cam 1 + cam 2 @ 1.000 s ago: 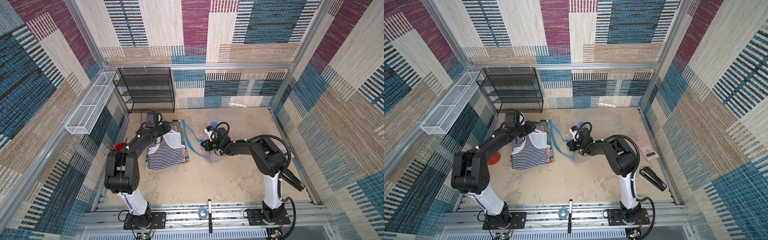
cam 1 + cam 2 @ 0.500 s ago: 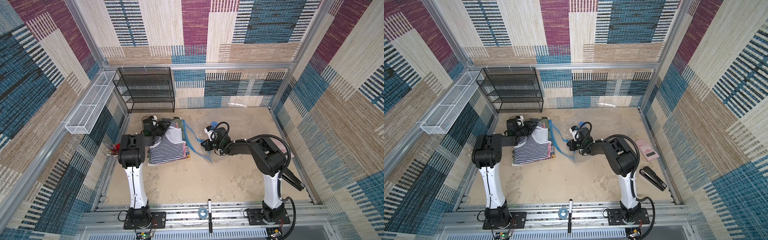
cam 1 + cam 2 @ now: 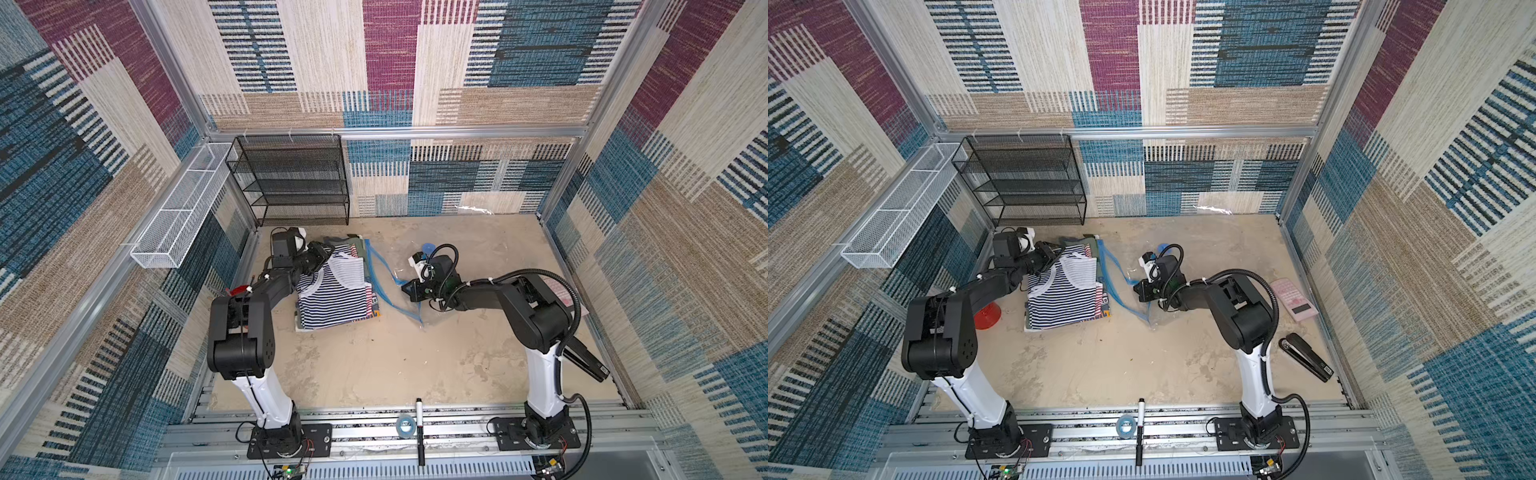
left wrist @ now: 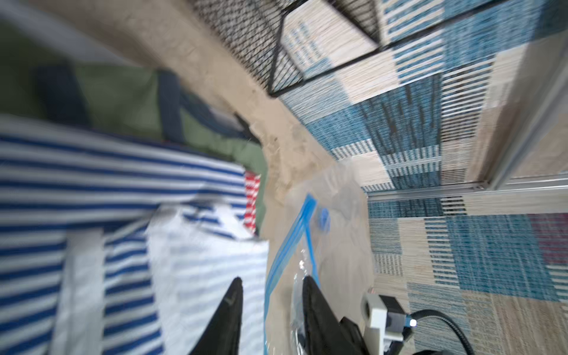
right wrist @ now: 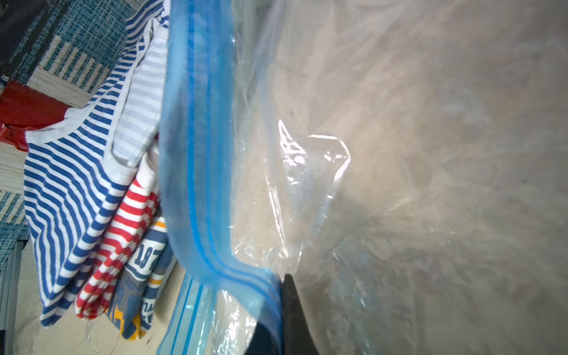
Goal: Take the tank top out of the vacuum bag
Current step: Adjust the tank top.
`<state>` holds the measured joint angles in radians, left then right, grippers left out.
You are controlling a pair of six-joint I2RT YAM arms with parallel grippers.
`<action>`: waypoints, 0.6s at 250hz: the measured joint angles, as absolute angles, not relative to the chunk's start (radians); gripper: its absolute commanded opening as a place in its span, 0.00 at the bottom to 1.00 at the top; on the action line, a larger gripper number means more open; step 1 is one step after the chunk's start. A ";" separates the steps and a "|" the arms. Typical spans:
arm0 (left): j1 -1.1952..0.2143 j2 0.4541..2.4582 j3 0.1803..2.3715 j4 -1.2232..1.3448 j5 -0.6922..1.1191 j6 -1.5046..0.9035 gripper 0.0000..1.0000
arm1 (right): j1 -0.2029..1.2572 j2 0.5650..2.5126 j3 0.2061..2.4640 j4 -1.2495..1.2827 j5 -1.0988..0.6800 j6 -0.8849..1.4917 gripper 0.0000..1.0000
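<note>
- Overhead, in both top views, the tank top [image 3: 332, 291] (blue-and-white stripes) lies uppermost on a folded stack of clothes [image 5: 123, 221] on the sandy tabletop [image 3: 374, 365], in front of the black wire rack [image 3: 291, 183].
- At the far, strap end of the tank top I see the left gripper [image 3: 321, 254]. In the left wrist view its fingers [image 4: 229, 316] stand apart, with tabletop and blue strip showing through the gap. One finger is over striped cloth, the other over clear plastic.
- Beside the stack, toward the right arm, the vacuum bag [image 3: 399, 286] lies crumpled on the tabletop. Its blue zip strip [image 5: 196, 153] runs along the edge nearest the clothes. Its round blue valve [image 3: 428, 249] sits at the far side.
- On that zip strip the right gripper [image 5: 278, 295] is pinched together, and the gripped edge stands raised off the tabletop.
- As far as I can tell, the stack sits outside the plastic. I cannot tell whether the strip touches the clothes.
- A red object [image 3: 986, 316] shows beside the left arm, partly hidden.
</note>
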<state>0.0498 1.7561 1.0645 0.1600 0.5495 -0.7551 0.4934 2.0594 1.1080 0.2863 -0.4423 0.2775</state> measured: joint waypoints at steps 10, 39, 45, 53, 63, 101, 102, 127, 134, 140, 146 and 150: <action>0.050 1.724 1.035 0.115 0.529 -0.736 0.35 | 0.493 2.057 1.107 0.286 -0.442 0.278 0.02; 0.050 1.633 0.966 0.012 0.465 -0.679 0.35 | 0.493 2.051 1.105 0.287 -0.442 0.278 0.02; 0.051 1.621 0.953 -0.005 0.448 -0.669 0.35 | 0.493 2.051 1.105 0.287 -0.442 0.278 0.02; 0.053 1.616 0.943 -0.027 0.425 -0.652 0.35 | 0.493 2.051 1.105 0.287 -0.442 0.278 0.02; 0.060 1.622 0.936 -0.057 0.399 -0.628 0.35 | 0.493 2.051 1.105 0.286 -0.442 0.278 0.02; 0.085 1.686 0.936 -0.096 0.369 -0.610 0.36 | 0.493 2.051 1.105 0.286 -0.441 0.278 0.02; 0.085 1.687 0.936 -0.096 0.369 -0.609 0.36 | 0.493 2.051 1.105 0.286 -0.441 0.278 0.02; 0.086 1.706 0.959 -0.104 0.365 -0.595 0.36 | 0.493 2.051 1.105 0.286 -0.441 0.273 0.02; 0.087 1.710 0.969 -0.117 0.364 -0.591 0.36 | 0.493 2.051 1.105 0.286 -0.441 0.271 0.02; 0.087 1.711 0.978 -0.129 0.364 -0.588 0.36 | 0.493 2.051 1.105 0.286 -0.441 0.271 0.02; 0.086 1.711 0.984 -0.139 0.364 -0.583 0.36 | 0.493 2.051 1.105 0.285 -0.441 0.271 0.02; 0.086 1.710 0.988 -0.147 0.363 -0.582 0.36 | 0.493 2.051 1.105 0.285 -0.441 0.271 0.02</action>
<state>0.0860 1.7096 0.9878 -0.1467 0.3634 -0.5823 0.4934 2.0506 1.1049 0.2852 -0.4408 0.2710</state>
